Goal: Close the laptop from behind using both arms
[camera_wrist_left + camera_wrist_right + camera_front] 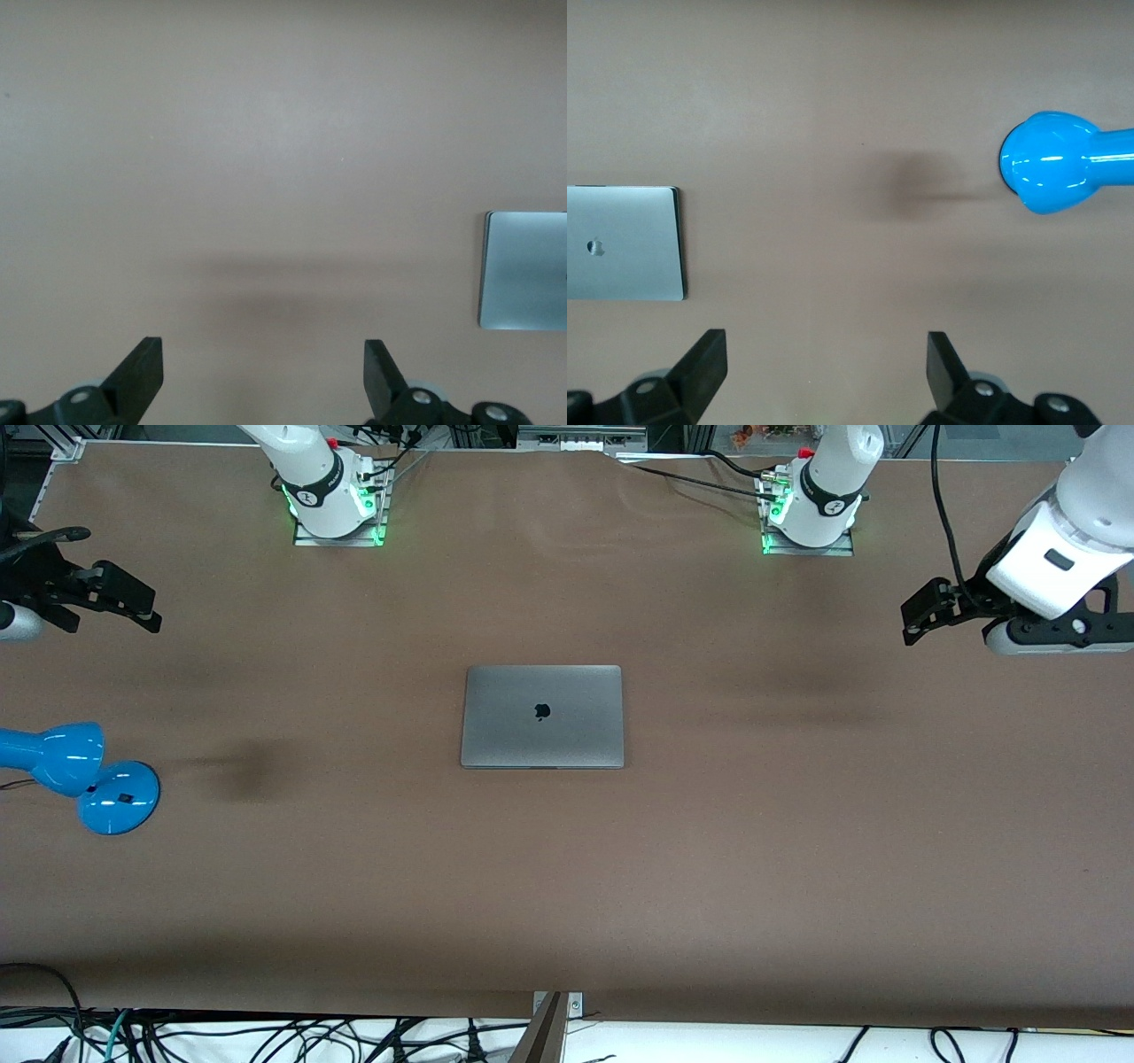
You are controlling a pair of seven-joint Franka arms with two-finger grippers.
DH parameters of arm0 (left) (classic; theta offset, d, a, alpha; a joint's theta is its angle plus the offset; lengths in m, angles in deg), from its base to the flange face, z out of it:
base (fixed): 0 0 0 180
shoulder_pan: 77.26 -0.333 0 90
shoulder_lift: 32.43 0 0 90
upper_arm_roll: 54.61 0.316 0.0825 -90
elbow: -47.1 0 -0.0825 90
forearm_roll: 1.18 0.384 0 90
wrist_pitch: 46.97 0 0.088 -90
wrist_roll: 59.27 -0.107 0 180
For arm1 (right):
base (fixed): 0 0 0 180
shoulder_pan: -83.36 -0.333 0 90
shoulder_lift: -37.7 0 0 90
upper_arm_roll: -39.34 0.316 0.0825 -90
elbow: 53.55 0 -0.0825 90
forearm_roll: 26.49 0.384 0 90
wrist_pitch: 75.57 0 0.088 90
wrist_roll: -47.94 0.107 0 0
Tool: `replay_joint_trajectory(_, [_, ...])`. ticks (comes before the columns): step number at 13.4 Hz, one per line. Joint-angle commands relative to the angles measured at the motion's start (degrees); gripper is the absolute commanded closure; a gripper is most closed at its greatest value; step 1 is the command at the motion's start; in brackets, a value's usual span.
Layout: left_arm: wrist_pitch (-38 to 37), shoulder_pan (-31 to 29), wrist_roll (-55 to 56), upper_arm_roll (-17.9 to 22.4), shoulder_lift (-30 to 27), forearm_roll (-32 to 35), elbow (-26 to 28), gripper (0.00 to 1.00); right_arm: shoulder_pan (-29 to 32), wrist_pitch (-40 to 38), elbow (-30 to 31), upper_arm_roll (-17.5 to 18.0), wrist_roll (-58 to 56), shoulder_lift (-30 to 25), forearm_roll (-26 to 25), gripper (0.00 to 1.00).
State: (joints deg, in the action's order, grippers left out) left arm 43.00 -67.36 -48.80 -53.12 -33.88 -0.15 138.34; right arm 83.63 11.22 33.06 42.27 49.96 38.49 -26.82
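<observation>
The laptop lies mid-table with its lid already flat down, so I'd judge nothing is left to press; the left gripper hangs over its own end of the table, fingers spread; the right gripper likewise, near the blue lamp; best both stay clear.

Both arms were white and round, with black bands at the joints. The right arm and left arm had green lights glowing at their bases. Black cables ran beside them. Their grippers were black.
</observation>
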Motion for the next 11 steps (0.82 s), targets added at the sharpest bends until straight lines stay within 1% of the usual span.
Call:
replay_joint_trajectory(1, [-1.46,2.31,-1.32,1.93,0.05,-0.34,-3.0,0.0,0.43,0.57,1.1,0.31,-0.26,-0.97,-0.55,0.0])
replay_joint_trajectory(3, [-1.72,2.67,-1.58,2.82,0.05,-0.25,-2.91,0.0,0.43,0.49,1.28,0.31,-0.26,-0.71,-0.55,0.0])
replay_joint_trajectory(5, [-1.9,2.67,-4.39,3.6,0.13,-0.25,-2.91,0.0,0.52,-0.13,1.45,0.31,-0.26,-0.71,-0.46,0.0])
replay_joint_trajectory(8, [-3.65,2.75,-5.71,5.1,0.13,-0.33,-2.65,0.0,0.52,-1.62,1.45,0.31,-0.09,-0.62,-0.37,0.0])
replay_joint_trajectory(11, [-2.96,2.84,-5.72,5.89,0.31,-3.05,-2.3,0.0,0.52,-1.71,1.63,0.31,-0.09,-0.53,-0.28,0.0])
